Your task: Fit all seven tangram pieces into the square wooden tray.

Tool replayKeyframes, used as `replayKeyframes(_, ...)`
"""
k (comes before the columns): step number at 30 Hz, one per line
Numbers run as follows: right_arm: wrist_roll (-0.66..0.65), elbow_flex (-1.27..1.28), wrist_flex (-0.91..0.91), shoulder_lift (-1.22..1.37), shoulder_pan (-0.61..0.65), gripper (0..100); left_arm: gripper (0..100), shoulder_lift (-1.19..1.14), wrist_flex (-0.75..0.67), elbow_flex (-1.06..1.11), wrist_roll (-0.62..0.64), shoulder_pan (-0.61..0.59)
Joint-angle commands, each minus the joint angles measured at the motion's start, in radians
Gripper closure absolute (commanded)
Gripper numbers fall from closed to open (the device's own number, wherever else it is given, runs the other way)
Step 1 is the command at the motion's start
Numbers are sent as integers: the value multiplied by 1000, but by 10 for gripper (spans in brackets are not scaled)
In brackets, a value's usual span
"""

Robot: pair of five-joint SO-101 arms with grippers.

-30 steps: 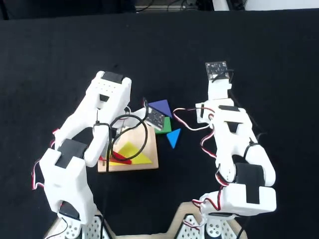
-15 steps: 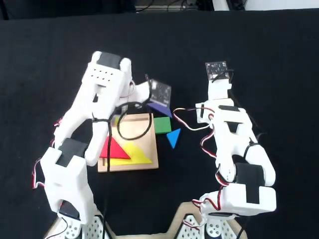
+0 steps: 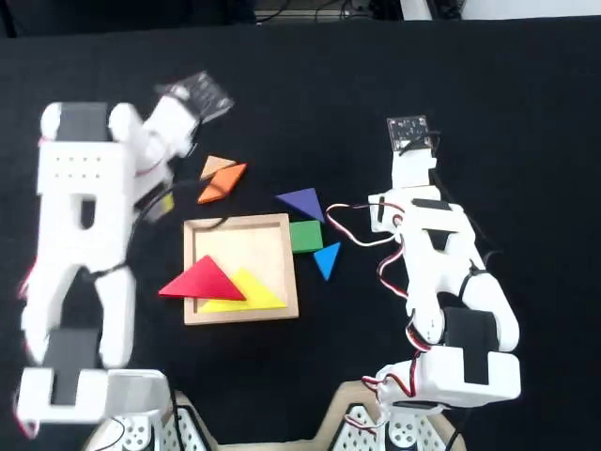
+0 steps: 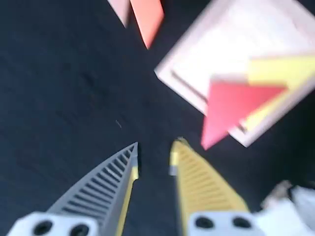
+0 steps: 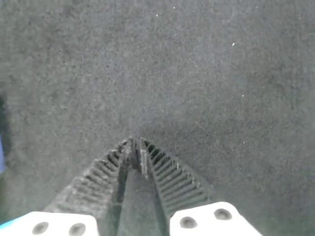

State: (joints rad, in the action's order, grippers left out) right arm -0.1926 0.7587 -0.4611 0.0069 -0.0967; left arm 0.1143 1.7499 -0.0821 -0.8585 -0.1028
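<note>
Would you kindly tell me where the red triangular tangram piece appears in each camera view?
High view: the red triangular piece lies on the square wooden tray, one tip overhanging its left edge.
Left wrist view: the red triangular piece overhangs the tray's rim, ahead of the open left gripper.
Right wrist view: the shut right gripper over black tabletop.
Shared landmark: the square wooden tray.
</note>
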Motion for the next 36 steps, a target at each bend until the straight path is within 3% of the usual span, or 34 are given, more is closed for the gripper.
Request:
replayKeyframes(1,-9,-51,11,-2,18,986,977,167,11,318,-5,-51)
replayKeyframes(7,-9,-56,-14,-2,18,986,961,189,-6,664,-158,-48)
replayKeyframes(16,-9,-54,-14,-2,17,986,970,106,-348,889,-158,-7)
replayKeyframes(27,-9,-56,-14,-2,18,986,970,-18,-588,894,-114,-1)
replayKeyframes(36,-9,-56,-14,-2,18,986,970,-120,-522,699,-110,-8)
